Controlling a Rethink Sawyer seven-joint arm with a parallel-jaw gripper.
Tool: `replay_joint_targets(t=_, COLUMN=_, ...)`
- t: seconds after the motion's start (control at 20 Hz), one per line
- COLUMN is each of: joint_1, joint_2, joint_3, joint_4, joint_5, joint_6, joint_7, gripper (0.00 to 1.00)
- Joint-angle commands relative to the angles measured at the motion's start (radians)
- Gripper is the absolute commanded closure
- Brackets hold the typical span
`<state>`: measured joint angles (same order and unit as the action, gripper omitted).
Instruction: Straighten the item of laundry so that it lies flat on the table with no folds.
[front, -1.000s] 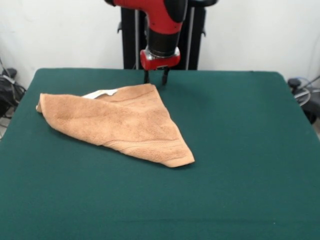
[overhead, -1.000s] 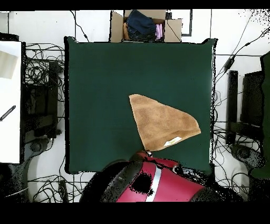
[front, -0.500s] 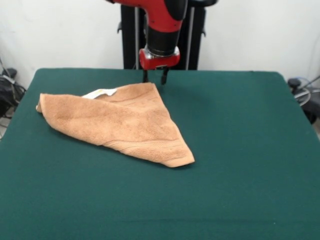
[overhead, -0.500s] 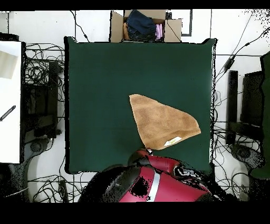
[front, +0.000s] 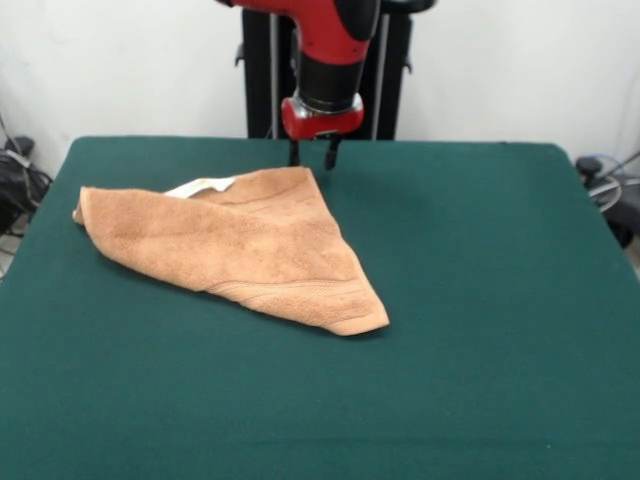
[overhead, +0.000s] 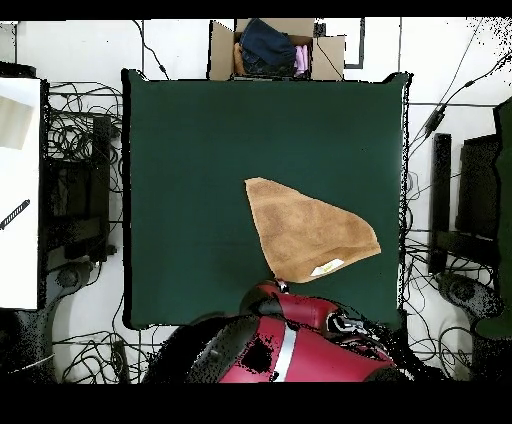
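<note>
The item of laundry (front: 240, 245) is an orange-tan towel folded over into a rough triangle on the green table (front: 480, 300). Its small white label (front: 200, 186) shows at the far edge. In the overhead view the towel (overhead: 308, 232) lies right of the table's middle, with the label (overhead: 325, 269) toward the robot's side. My gripper (front: 311, 157) hangs open just above the towel's far corner, its two dark fingers apart and holding nothing. From overhead the red arm (overhead: 285, 345) hides the gripper.
A cardboard box of clothes (overhead: 275, 48) sits beyond the table's far edge in the overhead view. Cables and equipment (overhead: 75, 200) lie on the floor on both sides. Bare green cloth (overhead: 190, 180) surrounds the towel.
The arm has shifted very slightly over the towel's far corner. The towel has not moved.
</note>
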<state>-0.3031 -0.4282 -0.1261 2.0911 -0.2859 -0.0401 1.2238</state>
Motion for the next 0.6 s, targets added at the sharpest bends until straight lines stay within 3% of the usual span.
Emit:
replay_joint_targets(t=0.05, joint_1=0.031, joint_2=-0.023, joint_3=0.078, joint_4=-0.099, joint_5=0.078, joint_6=0.058, joint_7=0.207, gripper=0.00)
replay_joint_targets(t=0.6, joint_1=0.032, joint_2=-0.056, joint_3=0.077, joint_4=-0.089, joint_5=0.080, joint_6=0.085, joint_7=0.201, gripper=0.00)
